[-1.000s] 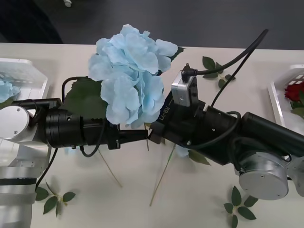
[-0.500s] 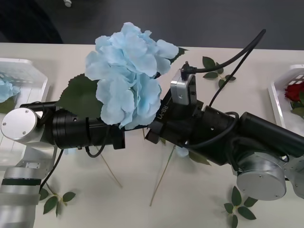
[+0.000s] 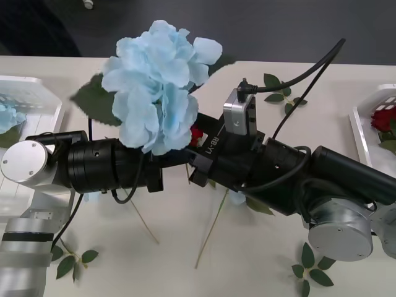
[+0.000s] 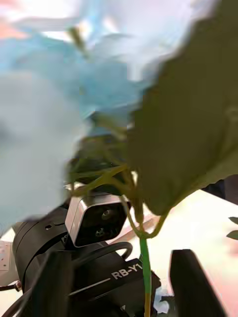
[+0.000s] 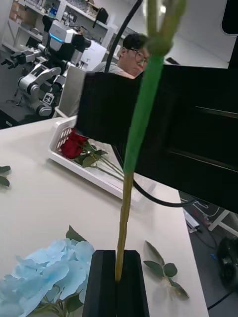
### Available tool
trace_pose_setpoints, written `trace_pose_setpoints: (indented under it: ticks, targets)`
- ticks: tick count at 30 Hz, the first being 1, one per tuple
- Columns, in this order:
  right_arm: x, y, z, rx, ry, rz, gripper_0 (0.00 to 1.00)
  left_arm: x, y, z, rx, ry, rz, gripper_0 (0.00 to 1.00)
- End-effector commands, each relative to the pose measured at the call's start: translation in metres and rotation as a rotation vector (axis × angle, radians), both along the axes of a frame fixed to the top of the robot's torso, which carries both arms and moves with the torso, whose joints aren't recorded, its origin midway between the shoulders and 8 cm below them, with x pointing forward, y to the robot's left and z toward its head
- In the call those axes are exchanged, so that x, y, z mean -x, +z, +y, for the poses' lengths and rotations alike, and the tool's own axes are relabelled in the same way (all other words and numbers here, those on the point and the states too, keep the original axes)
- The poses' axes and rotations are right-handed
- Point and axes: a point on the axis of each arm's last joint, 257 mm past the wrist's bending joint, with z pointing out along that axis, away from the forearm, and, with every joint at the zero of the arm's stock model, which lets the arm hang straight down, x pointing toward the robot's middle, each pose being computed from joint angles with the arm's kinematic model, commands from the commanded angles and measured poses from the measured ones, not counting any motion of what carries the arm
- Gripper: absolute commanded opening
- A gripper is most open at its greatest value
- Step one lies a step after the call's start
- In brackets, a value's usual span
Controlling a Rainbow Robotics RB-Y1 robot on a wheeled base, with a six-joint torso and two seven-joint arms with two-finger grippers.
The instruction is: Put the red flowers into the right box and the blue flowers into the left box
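Item: blue flower [image 3: 154, 86], big pale bloom held up over table centre; stem [image 5: 130, 198] runs down into left gripper [image 5: 118, 277].
Left gripper: jaws pinched tight on the stem's lower, yellowish part; arm lies across the table from robot's left.
Right gripper [image 4: 119, 282]: black fingers spread wide w/ the stem passing between them, not touching as far as seen; sits just beside left gripper at mid-table.
Handling (est.): light, top-heavy; thin stem prob. bends and swings; petals soft, crush easily. Hold on stem is the right spot, not the head.
Left box [image 3: 43, 99]: far left edge of table, one blue cluster [image 3: 7, 117] already inside.
Right box [image 3: 365, 127]: far right edge, red flowers [image 3: 383, 119] in it.
Other: red bloom [image 3: 197, 133] peeks between the arms; loose leaf sprigs [image 3: 312, 272] on table.
Room: another blue flower lies on the tabletop between centre and left box; right arm crowds close, so clear it first. Box wall stands low; bloom and its leaf [image 3: 93, 102] should pass above it.
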Motion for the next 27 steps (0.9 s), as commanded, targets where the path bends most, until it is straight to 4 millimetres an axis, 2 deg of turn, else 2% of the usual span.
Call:
trace_pose_setpoints:
  ticks: [1,7,14,20,22,24,26,27]
  targets:
    - [0.010,0.021,0.004,-0.044,0.036,0.006,1.00,-0.003,0.018,0.000,0.007,-0.006,-0.070,0.00]
    - [0.003,0.027,-0.013,-0.077,0.010,0.009,1.00,-0.004,0.025,0.015,0.033,0.006,-0.056,0.00]
    - [-0.010,0.034,-0.067,-0.077,-0.072,0.100,1.00,-0.004,0.028,0.056,0.029,0.093,-0.046,0.00]
    - [-0.001,0.046,-0.118,0.001,-0.148,0.213,1.00,-0.002,0.027,0.117,-0.052,0.264,0.027,0.00]
    - [0.004,0.047,-0.127,0.007,-0.151,0.257,1.00,-0.001,0.025,0.133,-0.075,0.316,0.054,0.00]
    - [0.014,0.048,-0.135,0.018,-0.146,0.315,1.00,-0.001,0.024,0.158,-0.095,0.394,0.089,0.00]
    - [0.023,0.044,-0.140,0.035,-0.131,0.376,1.00,0.000,0.022,0.176,-0.103,0.454,0.128,0.00]
    - [0.032,0.039,-0.142,0.041,-0.112,0.450,1.00,-0.001,0.020,0.191,-0.113,0.506,0.152,0.00]
